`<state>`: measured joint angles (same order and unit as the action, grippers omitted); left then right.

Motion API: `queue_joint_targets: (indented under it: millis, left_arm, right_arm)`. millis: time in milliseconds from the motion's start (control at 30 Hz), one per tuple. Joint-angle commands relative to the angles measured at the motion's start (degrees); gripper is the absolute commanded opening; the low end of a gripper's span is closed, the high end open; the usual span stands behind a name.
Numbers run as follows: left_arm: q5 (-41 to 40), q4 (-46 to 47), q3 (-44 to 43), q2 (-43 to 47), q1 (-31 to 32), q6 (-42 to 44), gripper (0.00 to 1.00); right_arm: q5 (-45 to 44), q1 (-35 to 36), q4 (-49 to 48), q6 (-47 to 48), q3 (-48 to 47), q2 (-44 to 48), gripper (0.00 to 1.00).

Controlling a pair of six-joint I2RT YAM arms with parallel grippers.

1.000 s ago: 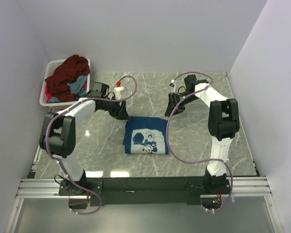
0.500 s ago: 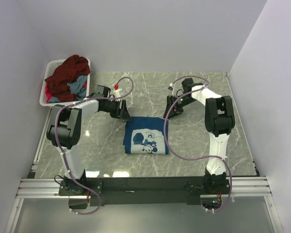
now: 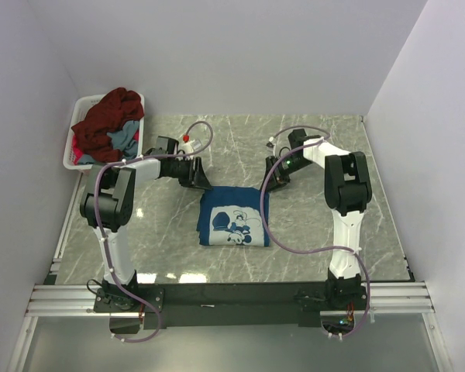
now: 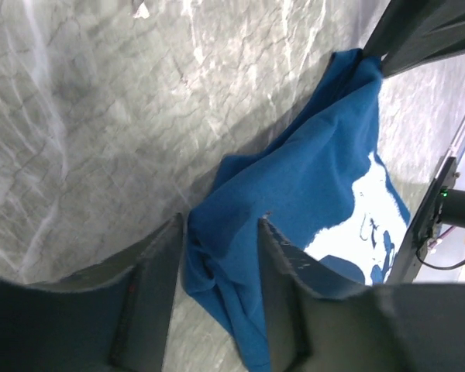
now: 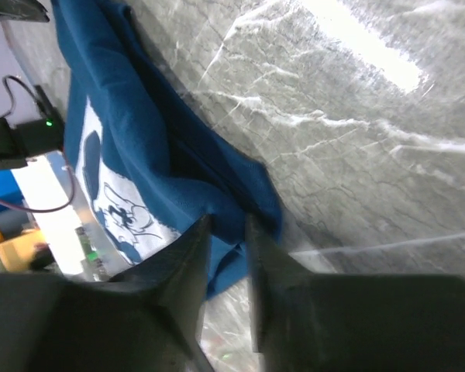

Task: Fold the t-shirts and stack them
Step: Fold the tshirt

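Note:
A folded deep blue t-shirt [image 3: 232, 217] with a white print lies in the middle of the marble table. My left gripper [image 3: 200, 183] is at its far left corner and is closing on a bunched fold of the blue cloth [image 4: 310, 178]; its fingertips [image 4: 221, 248] are on either side of the cloth, low over the table. My right gripper [image 3: 271, 180] is at the far right corner, with its jaws [image 5: 229, 232] closed narrowly on the blue shirt's edge [image 5: 124, 116]. A dark maroon t-shirt [image 3: 105, 116] and a grey-blue one [image 3: 124, 138] are piled in the basket.
The white plastic basket [image 3: 71, 151] stands at the table's far left corner against the wall. White walls close in the back and both sides. The arms' cables loop over the table near the shirt.
Both arms have lowered at the shirt's far corners. Neither gripper moved much sideways. The shirt has not shifted.

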<state>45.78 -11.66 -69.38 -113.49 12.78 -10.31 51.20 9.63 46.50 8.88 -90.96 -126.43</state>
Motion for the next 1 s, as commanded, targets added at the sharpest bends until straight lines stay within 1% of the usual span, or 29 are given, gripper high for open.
queue_joint_targets:
  millis: [0,33,100,133,200,233,300,367,467,500,533,633,833,967]
  left_arm:
    - [2.91,3.13,-1.72,-0.06,0.06,-1.38,0.46]
    - [3.00,3.14,-1.72,0.02,0.06,-1.38,0.41]
    - [3.18,3.48,-1.20,0.72,-0.03,-1.65,0.35]
    - [3.09,3.66,-0.84,1.60,-0.03,-1.65,0.29]
    - [3.00,3.58,0.03,2.66,-0.03,-1.30,0.21]
    - [2.74,3.49,0.30,3.18,-0.12,-1.03,0.11]
    - [1.77,3.22,1.18,4.68,-0.21,-0.68,0.01]
    - [0.81,3.40,1.88,5.91,-0.38,-0.68,0.01]
    - [-2.09,2.78,2.50,7.14,-1.08,-0.42,0.01]
    - [-3.05,2.52,2.76,7.41,-1.69,-0.24,0.01]
    - [-5.76,1.91,2.59,7.76,-1.88,-0.07,0.01]
    - [-8.68,1.11,2.15,7.32,-2.84,1.16,0.01]
    - [-10.09,2.96,1.97,5.04,-3.37,0.37,0.01]
    - [-11.24,3.84,1.01,2.84,-3.37,0.72,0.01]
  right_arm:
    - [2.77,0.48,0.43,0.61,-1.24,0.39,0.29]
    - [2.94,0.48,0.52,0.52,-1.07,0.57,0.25]
    - [3.03,0.39,0.61,0.43,-0.71,1.71,0.16]
    - [2.77,0.39,0.70,0.26,-0.36,2.24,0.14]
    - [2.24,0.30,0.87,0.17,0.08,4.26,0.08]
    - [1.98,0.30,0.61,-0.01,0.43,5.05,0.06]
    - [0.75,0.30,0.35,-0.71,1.39,6.98,0.00]
    - [-0.92,0.30,0.00,-1.50,2.01,8.39,0.00]
    - [-6.01,0.04,-0.88,-2.81,2.80,9.80,0.00]
    - [-9.59,-0.40,-1.15,-3.17,2.98,10.67,0.00]
    - [-11.02,-0.75,-2.19,-3.78,3.59,11.11,0.00]
    - [-14.89,-1.54,-3.60,-4.84,3.86,11.91,0.00]
    - [-14.64,-1.45,-6.33,-6.77,1.40,9.28,0.00]
    - [-14.38,-1.37,-7.56,-7.74,-0.62,5.86,0.00]
